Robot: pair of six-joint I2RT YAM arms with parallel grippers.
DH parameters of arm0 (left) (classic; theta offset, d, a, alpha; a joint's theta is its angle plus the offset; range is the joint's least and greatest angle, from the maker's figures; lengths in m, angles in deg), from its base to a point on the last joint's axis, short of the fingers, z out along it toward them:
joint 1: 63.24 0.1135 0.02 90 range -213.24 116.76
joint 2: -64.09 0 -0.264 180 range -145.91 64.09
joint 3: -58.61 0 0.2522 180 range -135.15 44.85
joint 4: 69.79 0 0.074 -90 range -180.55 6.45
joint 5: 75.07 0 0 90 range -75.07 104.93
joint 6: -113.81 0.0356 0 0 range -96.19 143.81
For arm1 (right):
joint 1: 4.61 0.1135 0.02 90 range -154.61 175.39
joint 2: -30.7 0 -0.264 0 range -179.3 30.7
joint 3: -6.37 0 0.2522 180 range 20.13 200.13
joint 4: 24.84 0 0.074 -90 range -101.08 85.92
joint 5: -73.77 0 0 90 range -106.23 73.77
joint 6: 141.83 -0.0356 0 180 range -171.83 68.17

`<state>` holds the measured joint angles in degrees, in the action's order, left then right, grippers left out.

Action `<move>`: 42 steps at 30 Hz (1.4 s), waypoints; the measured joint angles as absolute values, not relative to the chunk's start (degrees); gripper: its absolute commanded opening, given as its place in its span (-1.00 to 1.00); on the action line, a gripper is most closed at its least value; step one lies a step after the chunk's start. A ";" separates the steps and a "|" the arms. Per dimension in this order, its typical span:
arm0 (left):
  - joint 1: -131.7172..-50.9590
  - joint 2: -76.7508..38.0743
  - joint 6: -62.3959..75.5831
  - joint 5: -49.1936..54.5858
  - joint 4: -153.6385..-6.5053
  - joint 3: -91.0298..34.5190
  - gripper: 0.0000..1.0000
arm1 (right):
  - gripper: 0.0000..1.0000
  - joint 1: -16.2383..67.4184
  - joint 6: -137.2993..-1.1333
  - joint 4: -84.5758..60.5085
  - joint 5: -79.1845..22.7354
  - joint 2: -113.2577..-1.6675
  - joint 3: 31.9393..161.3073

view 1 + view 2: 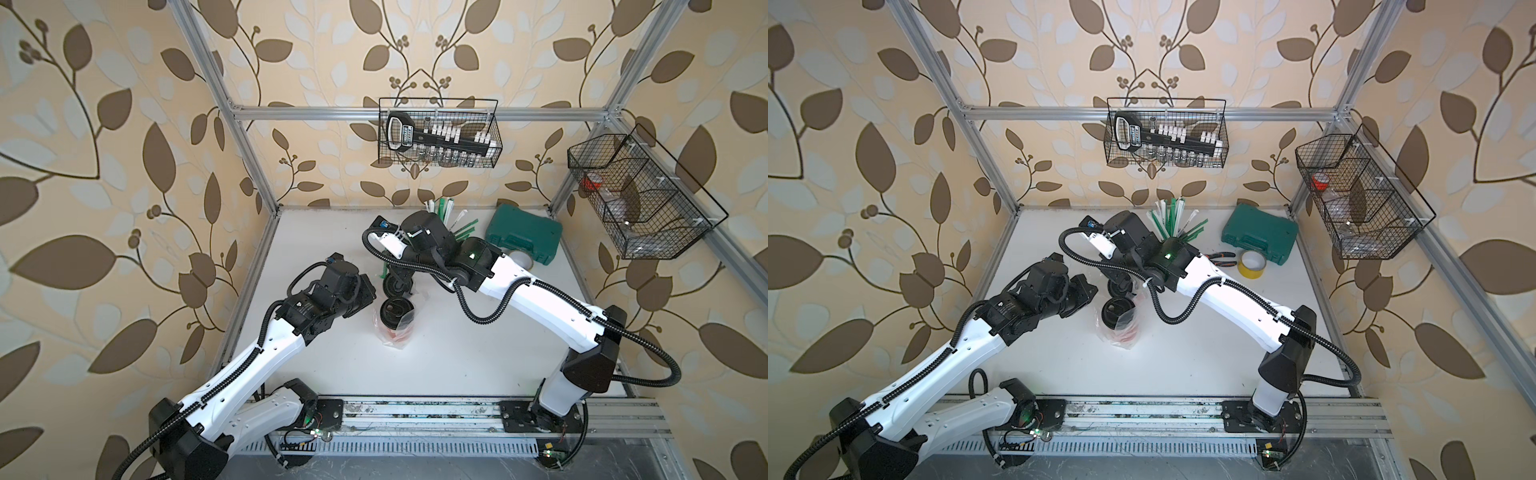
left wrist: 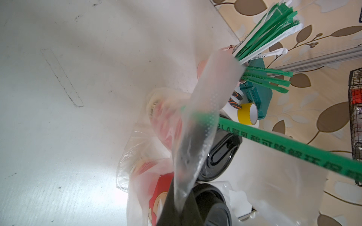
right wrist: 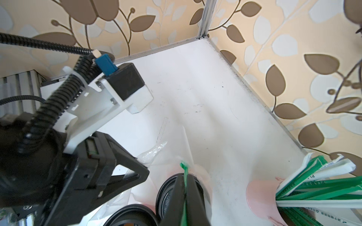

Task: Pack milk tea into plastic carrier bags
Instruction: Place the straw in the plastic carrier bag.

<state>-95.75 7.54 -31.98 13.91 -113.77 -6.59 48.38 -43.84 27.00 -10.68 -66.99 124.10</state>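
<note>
Both cups [image 1: 394, 311] appear already inside the bag [image 1: 386, 338] on the surface [image 1: 457, 365], with the left tool [image 2: 181, 195] pinching its handle strip and the right tool [image 3: 185, 187] pinching a straw [image 2: 293, 144] over them, so only the straw and carrying seem left; the straw cup [image 3: 260, 195], case [image 1: 1260, 232] and tape [image 1: 1255, 272] crowd just behind.

1. The white surface [image 1: 457, 365] is scuffed, with a faint rectangular outline marked on it.
2. Mid-surface stands a clear plastic bag [image 1: 1121, 340] around a black-lidded red cup [image 1: 1115, 311].
3. Towards the back are a pink cup of straws [image 3: 260, 195] and a green case [image 1: 1260, 237]. A yellow tape roll [image 1: 1252, 264] and pliers [image 1: 1221, 257] lie just beside the case.
</note>
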 measured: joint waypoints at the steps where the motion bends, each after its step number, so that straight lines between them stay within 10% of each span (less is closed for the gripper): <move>1: -95.75 7.54 -32.00 13.91 -113.77 -6.59 -1.00 | -1.00 48.38 -43.62 27.00 -10.60 -67.01 124.10; 24: -95.75 7.47 -32.35 13.87 -113.75 -6.59 -1.00 | -1.00 45.56 -38.01 15.92 -14.31 -69.41 111.83; 31: -95.75 7.47 -32.39 13.87 -113.75 -6.59 -1.00 | -0.20 44.95 -37.46 14.74 -15.19 -71.49 111.72; 42: -95.40 7.36 -33.20 13.87 -113.75 -6.59 -1.00 | -0.36 44.75 -38.49 14.57 -18.36 -67.75 111.72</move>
